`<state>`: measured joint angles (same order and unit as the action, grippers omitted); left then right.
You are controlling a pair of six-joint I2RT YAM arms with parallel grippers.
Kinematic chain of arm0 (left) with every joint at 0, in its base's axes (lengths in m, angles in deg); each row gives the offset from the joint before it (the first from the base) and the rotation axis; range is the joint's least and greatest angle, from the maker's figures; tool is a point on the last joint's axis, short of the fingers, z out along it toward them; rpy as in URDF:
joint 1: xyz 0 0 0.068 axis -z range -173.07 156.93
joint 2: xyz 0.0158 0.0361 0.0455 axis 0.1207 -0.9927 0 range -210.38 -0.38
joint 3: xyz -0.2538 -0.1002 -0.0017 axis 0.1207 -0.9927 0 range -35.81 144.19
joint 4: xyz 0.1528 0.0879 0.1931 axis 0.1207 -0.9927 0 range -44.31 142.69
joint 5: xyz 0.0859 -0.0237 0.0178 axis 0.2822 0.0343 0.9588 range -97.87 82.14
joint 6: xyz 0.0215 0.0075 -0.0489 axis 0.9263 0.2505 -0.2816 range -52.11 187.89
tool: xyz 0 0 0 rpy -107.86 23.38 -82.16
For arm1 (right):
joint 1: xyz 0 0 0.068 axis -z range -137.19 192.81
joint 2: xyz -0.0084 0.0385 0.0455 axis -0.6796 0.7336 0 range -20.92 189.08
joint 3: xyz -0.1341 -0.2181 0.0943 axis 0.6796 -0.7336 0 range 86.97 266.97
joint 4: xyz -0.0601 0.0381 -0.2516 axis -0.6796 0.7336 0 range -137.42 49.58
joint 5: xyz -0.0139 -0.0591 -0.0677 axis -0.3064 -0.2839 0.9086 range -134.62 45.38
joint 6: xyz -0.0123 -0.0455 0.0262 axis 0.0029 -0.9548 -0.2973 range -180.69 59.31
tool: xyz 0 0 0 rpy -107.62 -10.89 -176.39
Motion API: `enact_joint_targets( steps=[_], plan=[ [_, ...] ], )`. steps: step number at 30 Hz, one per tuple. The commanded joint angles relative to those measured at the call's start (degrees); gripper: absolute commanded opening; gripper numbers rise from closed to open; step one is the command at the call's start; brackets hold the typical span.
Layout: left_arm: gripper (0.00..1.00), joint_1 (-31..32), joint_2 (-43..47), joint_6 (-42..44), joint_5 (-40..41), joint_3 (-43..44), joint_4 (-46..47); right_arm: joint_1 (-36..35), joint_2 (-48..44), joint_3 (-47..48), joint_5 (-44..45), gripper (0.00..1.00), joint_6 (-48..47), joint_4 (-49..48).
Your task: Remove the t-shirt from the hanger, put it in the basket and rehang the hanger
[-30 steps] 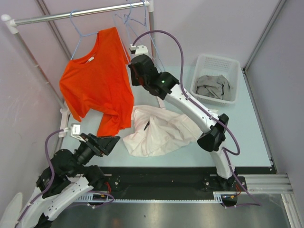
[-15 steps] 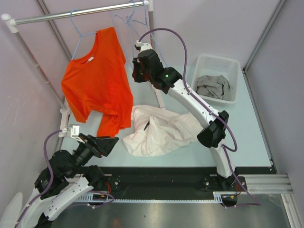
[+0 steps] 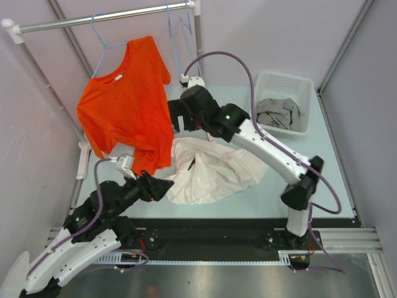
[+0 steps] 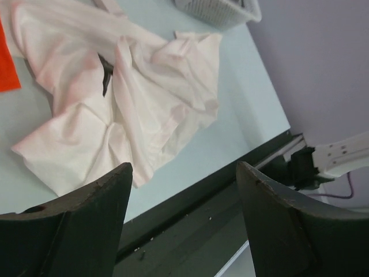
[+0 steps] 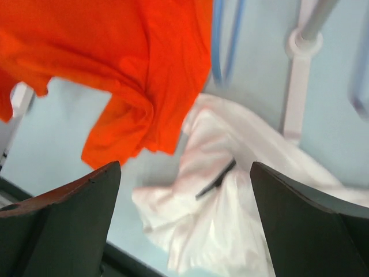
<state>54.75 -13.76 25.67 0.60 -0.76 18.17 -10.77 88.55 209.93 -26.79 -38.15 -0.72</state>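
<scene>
Overhead, a pale blue-green tabletop (image 3: 260,192) is stretching between lilac walls (image 3: 279,31), and a metal rail (image 3: 105,17) is running across its far side. The orange t-shirt (image 3: 127,102) is hanging from that rail on a blue hanger (image 3: 102,43), its lower hem drooping towards the tabletop. A pale pink garment (image 3: 211,171) is lying crumpled near the middle.

Most of the hanger is hiding inside the shirt, with only the hook and one wire shoulder showing. The right wrist view is blurring, and a thin dark thing in the pink folds is hard to make out. The left wrist view is cutting the shirt down to a sliver.

A white basket (image 3: 285,77) is sitting at the far right, holding a grey garment (image 3: 278,113).

The left fingers (image 4: 86,219) are standing spread and gripping nothing, over the pink garment's near edge. The right fingers (image 5: 63,213) are gaping wide, also gripping nothing, just beside the shirt's right edge; I cannot tell whether they are touching it.
</scene>
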Motion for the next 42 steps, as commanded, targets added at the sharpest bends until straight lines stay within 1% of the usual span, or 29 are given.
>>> enact_joint_targets(
  steps=[1, 2, 3, 4, 5, 6, 7, 8, 9, 10, 11, 12, 14, 15, 17, 20, 24, 25, 27, 29, 30, 31, 32, 33, 34, 35, 36, 37, 42],
  plan=[
    [0.76, -0.3, -5.3, -3.2, -6.6, -4.9, 8.8, -8.0, -17.0, -16.7, 9.1, 1.00, 4.2, 0.1],
    [0.76, -0.3, -6.3, -3.7, -7.6, -5.9, 10.3, -9.4, -19.8, -20.6, 10.4, 1.00, 5.7, -0.3],
    [0.78, -0.2, -7.4, -3.9, -7.9, -6.9, 13.5, -10.6, -22.5, -25.4, 11.2, 1.00, 9.8, -0.8],
    [0.81, -0.1, -11.1, -4.2, -8.0, -8.0, 14.3, -11.4, -28.1, -29.8, 11.6, 1.00, 11.8, -2.3],
    [0.82, 0.5, -13.3, -4.0, -6.8, -8.0, 14.7, -12.8, -31.0, -39.3, 11.5, 1.00, 14.6, -3.4],
    [0.83, 1.1, -15.9, -4.0, -5.7, -7.6, 13.9, -13.2, -33.6, -43.7, 11.4, 1.00, 19.3, -4.3],
    [0.85, 2.0, -19.1, -3.7, -3.8, -6.5, 13.6, -13.5, -39.7, -47.8, 10.9, 1.00, 22.0, -6.3],
    [0.85, 4.7, -24.5, -3.2, -2.2, -5.9, 13.6, -13.7, -42.5, -52.8, 11.2, 1.00, 24.5, -7.2],
    [0.86, 6.4, -28.0, -3.0, 2.0, -5.1, 14.0, -13.7, -45.6, -60.4, 11.2, 1.00, 27.0, -7.8],
    [0.87, 8.2, -31.0, -2.0, 4.3, -3.3, 14.4, -13.6, -48.3, -64.6, 11.1, 1.00, 31.6, -9.5],
    [0.89, 9.8, -36.6, -1.8, 6.5, -2.4, 14.4, -13.6, -53.4, -67.9, 10.6, 1.00, 33.0, -10.5],
    [0.90, 11.8, -38.9, -2.1, 10.3, -1.7, 14.4, -13.2, -55.7, -73.8, 10.2, 1.00, 34.2, -11.4],
    [0.91, 12.4, -42.4, -3.3, 12.4, -1.5, 15.7, -13.0, -62.1, -77.8, 10.0, 1.00, 37.9, -11.6],
    [0.92, 12.6, -44.7, -3.2, 13.0, -2.1, 18.5, -12.9, -63.9, -79.6, 10.1, 1.00, 38.9, -11.5],
    [0.98, 12.4, -47.2, -3.2, 15.6, -3.5, 20.8, -12.9, -69.4, -83.0, 10.1, 1.00, 41.0, -10.8],
    [1.00, 12.4, -53.0, -1.8, 18.0, -2.3, 22.0, -12.8, -73.9, -85.5, 10.6, 1.00, 43.2, -8.4],
    [1.00, 11.7, -60.4, -0.8, 15.0, -0.8, 26.5, -12.8, -78.3, -87.3, 10.7, 1.00, 44.1, -7.0],
    [1.00, 11.1, -63.4, -0.8, 13.6, -0.2, 27.2, -12.9, -78.5, -87.4, 10.7, 1.00, 44.1, -7.1],
    [1.00, 9.8, -65.8, -0.8, 10.9, 0.9, 27.5, -12.8, -78.4, -87.4, 10.4, 1.00, 43.9, -7.5],
    [0.89, 9.2, -67.7, 0.8, 8.2, 1.8, 28.4, -12.8, -77.4, -87.2, 9.7, 1.00, 43.6, -7.9],
    [0.81, 8.9, -67.7, 1.3, 6.6, 1.9, 29.9, -12.8, -76.7, -87.1, 9.5, 1.00, 43.2, -8.2],
    [0.62, 8.5, -67.5, 2.4, 5.0, 1.8, 30.7, -12.8, -75.9, -87.0, 9.3, 1.00, 42.9, -8.4],
    [0.51, 7.7, -65.8, 3.1, 3.2, 1.6, 31.6, -12.9, -75.3, -86.9, 9.0, 1.00, 42.8, -8.6],
    [0.42, 7.2, -64.7, 3.8, -1.5, 1.4, 33.7, -12.8, -74.8, -86.7, 8.8, 1.00, 42.4, -8.9],
    [0.23, 6.7, -63.4, 5.5, -3.9, 1.4, 34.3, -12.8, -74.3, -86.6, 8.5, 1.00, 41.4, -9.5],
    [0.14, 5.8, -61.8, 6.3, -6.6, 1.7, 34.3, -12.9, -73.4, -86.4, 8.1, 1.00, 40.7, -9.8],
    [0.08, 5.5, -58.5, 7.0, -10.3, 2.0, 34.3, -12.8, -73.1, -86.0, 7.8, 0.99, 40.2, -10.0],
    [0.01, 5.5, -56.2, 8.1, -11.3, 3.0, 34.3, -12.7, -72.7, -86.0, 7.7, 1.00, 39.2, -10.5],
    [0.00, 5.4, -41.4, 11.5, -17.1, 5.5, 32.9, -12.0, -74.5, -86.0, 5.7, 1.00, 37.9, -13.4]
  ],
)
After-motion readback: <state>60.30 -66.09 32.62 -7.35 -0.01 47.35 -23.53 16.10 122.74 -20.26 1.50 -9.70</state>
